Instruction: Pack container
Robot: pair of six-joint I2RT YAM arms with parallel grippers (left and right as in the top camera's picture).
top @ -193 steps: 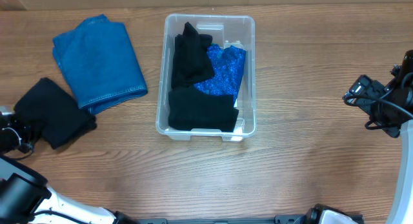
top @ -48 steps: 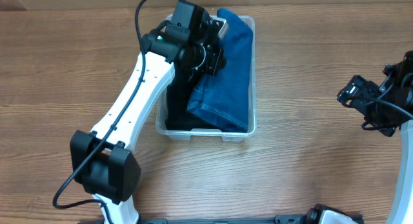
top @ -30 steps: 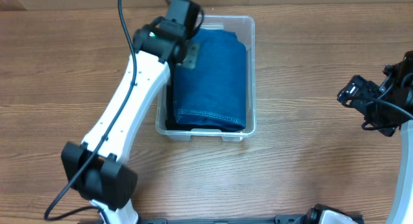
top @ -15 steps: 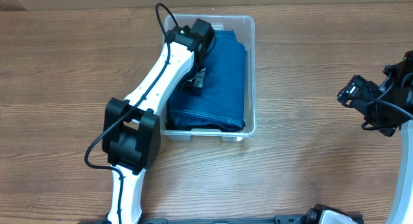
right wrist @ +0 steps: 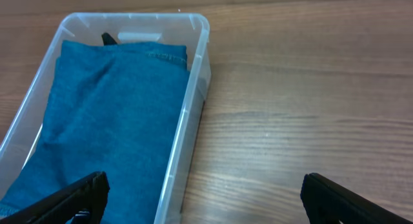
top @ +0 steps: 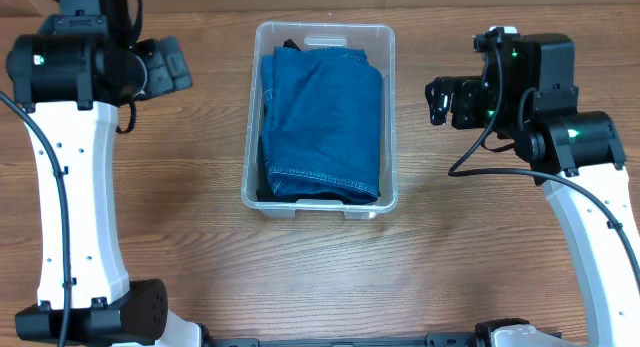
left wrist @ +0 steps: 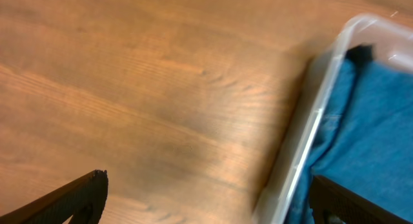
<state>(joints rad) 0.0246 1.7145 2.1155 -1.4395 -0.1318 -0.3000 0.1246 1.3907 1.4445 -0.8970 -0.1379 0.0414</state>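
The clear container [top: 391, 137] stands mid-table, filled by folded blue jeans [top: 325, 112] over black cloth [top: 263, 190] that peeks out at the edges. My left gripper [top: 176, 69] hangs open and empty over bare wood, left of the container. In the left wrist view its gripper [left wrist: 206, 204] spans wood and the container's rim [left wrist: 308, 137], with the jeans [left wrist: 377, 133] beyond. My right gripper [top: 441, 99] hovers open just right of the container. In the right wrist view, that gripper [right wrist: 206, 201] straddles the container's wall [right wrist: 191, 114], and the jeans [right wrist: 110, 121] lie inside.
The brown wooden table [top: 320, 277] runs around the container on all sides. Both white arms rise from the near edge, the left one [top: 75, 187] and the right one [top: 600, 237].
My left gripper has let go of the jeans, opened, and pulled out of the container to the left. My right arm has swung in from the far right toward the container.
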